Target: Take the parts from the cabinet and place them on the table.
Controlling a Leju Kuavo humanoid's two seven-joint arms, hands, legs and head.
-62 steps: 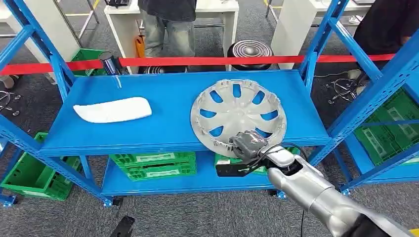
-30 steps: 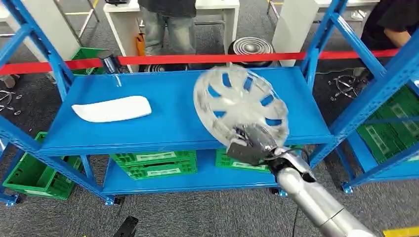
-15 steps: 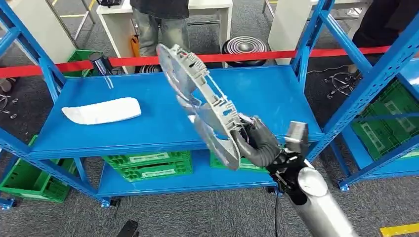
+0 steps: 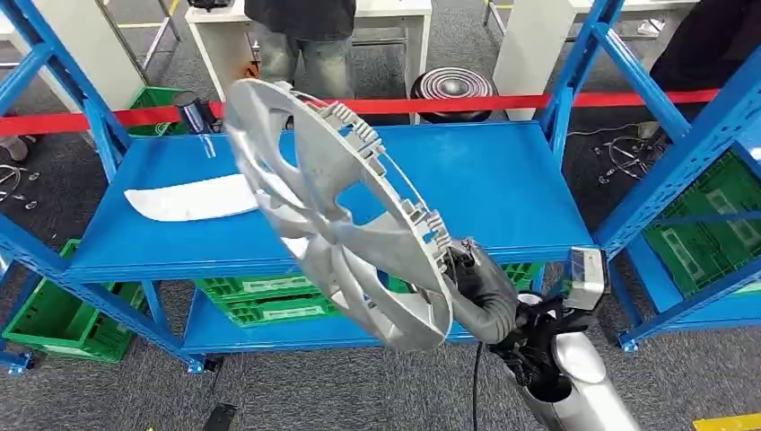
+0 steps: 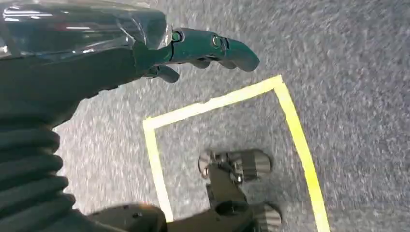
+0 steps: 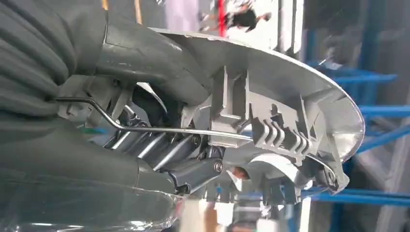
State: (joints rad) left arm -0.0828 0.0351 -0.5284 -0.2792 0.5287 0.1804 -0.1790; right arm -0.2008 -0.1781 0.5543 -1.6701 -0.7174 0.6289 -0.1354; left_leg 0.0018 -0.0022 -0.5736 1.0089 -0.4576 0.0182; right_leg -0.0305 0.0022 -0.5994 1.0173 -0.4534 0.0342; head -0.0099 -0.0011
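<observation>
Silver hubcap [image 4: 336,215] is held in the air, tilted on edge, in front of the blue shelf's [image 4: 502,180] front edge and clear of its surface. Right hand [image 4: 480,287] grips the hubcap's lower rim; in the right wrist view the thumb lies over the rim and the fingers [image 6: 159,145] curl behind the clips. White curved part [image 4: 184,199] lies on the shelf near its left end. Left hand [image 5: 203,46] hangs above grey carpet, fingers extended, holding nothing.
</observation>
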